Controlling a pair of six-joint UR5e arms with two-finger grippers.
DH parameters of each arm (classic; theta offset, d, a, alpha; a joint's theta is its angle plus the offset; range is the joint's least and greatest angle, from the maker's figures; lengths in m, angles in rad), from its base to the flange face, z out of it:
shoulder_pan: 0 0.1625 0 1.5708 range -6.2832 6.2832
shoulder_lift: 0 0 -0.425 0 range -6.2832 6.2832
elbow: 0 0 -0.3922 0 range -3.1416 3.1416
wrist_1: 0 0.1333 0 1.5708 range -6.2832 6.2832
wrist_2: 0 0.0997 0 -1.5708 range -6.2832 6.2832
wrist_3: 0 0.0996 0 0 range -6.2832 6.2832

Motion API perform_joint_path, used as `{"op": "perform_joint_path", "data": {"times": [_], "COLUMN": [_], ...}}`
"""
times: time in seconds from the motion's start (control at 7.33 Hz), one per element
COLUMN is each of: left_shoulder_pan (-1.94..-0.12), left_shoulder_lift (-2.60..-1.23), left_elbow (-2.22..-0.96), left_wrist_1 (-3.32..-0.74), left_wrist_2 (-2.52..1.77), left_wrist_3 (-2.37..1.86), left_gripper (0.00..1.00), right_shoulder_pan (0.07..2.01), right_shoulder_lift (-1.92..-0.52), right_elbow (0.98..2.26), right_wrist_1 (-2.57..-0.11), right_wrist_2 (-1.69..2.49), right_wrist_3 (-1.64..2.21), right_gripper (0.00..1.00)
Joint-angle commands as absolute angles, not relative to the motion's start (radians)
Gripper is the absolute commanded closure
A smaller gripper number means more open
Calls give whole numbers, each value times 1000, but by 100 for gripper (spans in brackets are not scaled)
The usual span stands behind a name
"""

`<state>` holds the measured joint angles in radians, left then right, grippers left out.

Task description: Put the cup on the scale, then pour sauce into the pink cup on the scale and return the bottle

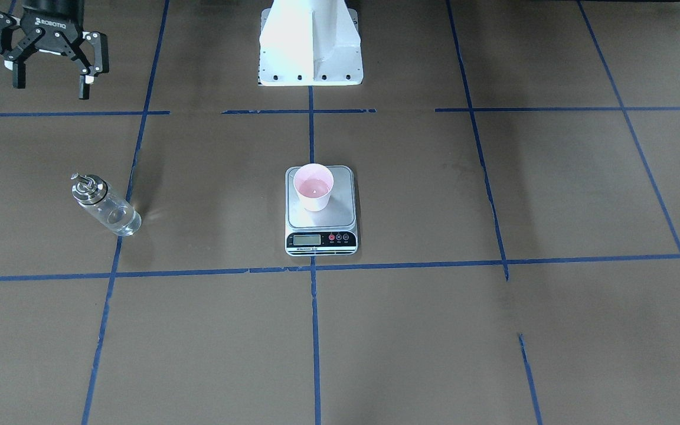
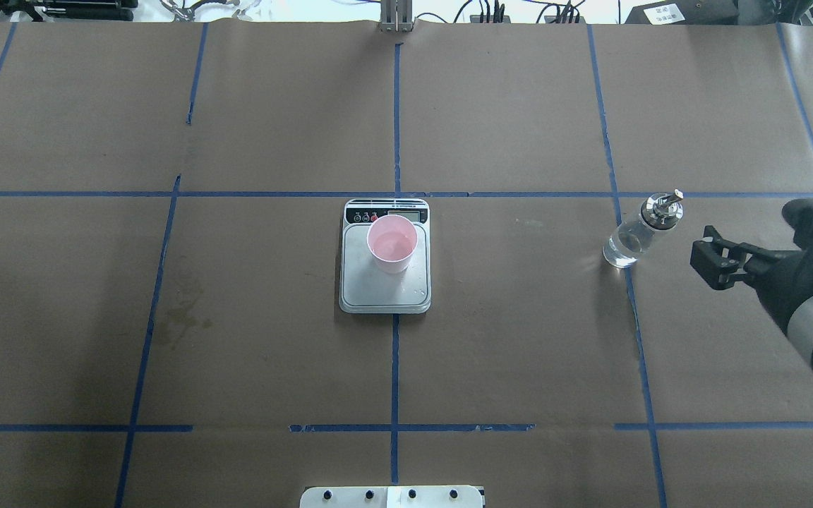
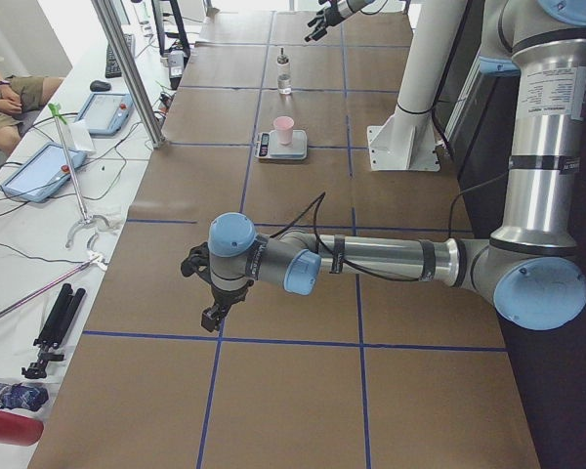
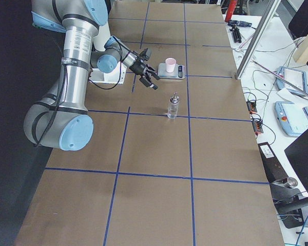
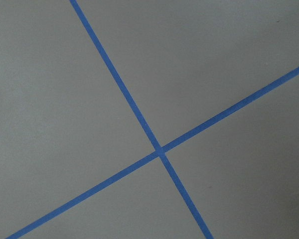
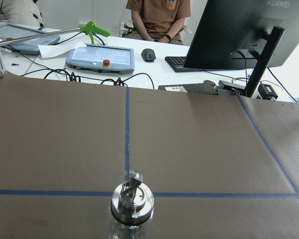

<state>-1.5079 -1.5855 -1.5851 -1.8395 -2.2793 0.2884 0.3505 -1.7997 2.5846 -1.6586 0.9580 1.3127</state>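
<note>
The pink cup (image 1: 313, 188) stands upright on the scale (image 1: 340, 219) at the table's middle, also seen from overhead (image 2: 392, 243) on the scale (image 2: 378, 291). The clear glass bottle (image 1: 104, 203) with its metal spout cap stands upright on the table, on the robot's right (image 2: 636, 236). My right gripper (image 1: 51, 87) is open and empty, raised and apart from the bottle, toward the robot's side (image 2: 711, 262). Its wrist view looks down on the bottle's cap (image 6: 132, 199). My left gripper (image 3: 215, 311) hangs over bare table far from the scale; it is open.
The robot's white base (image 1: 310, 47) stands behind the scale. Blue tape lines (image 2: 396, 127) divide the brown table. Past the far edge is a desk with a tablet (image 6: 100, 56), a monitor (image 6: 239, 30) and seated people.
</note>
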Motion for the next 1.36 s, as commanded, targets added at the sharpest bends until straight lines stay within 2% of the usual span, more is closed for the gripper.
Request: {"op": "perform_joint_path", "data": {"times": [0.0, 0.27, 0.55, 0.82, 0.95, 1.23], "left_shoulder_pan": [-1508, -1508, -1508, -1506, -1506, -1508], "left_shoulder_lift": [-1586, -1586, -1588, -1588, -1588, -1585], "left_elbow": [-1586, -1591, -1594, -1592, -1591, -1586], "left_wrist_1": [-1839, -1838, -1836, -1835, -1833, -1818], "left_wrist_2": [-2281, -2284, -2287, -2290, -2298, -2333], "left_wrist_3": [288, 288, 288, 290, 290, 290], "left_gripper": [0, 0, 0, 0, 0, 0], "right_shoulder_pan": [586, 890, 1224, 1490, 1541, 1549], "right_shoulder_lift": [-1738, -1674, -1597, -1588, -1609, -1615], "right_elbow": [2591, 2529, 2325, 2087, 2000, 1970], "right_wrist_1": [-1669, -1666, -1664, -1670, -1689, -1957], "right_wrist_2": [1220, 1517, 1883, 2218, 2294, 2281], "right_wrist_3": [1051, 777, 486, 103, -5, -142], "right_gripper": [0, 0, 0, 0, 0, 0]}}
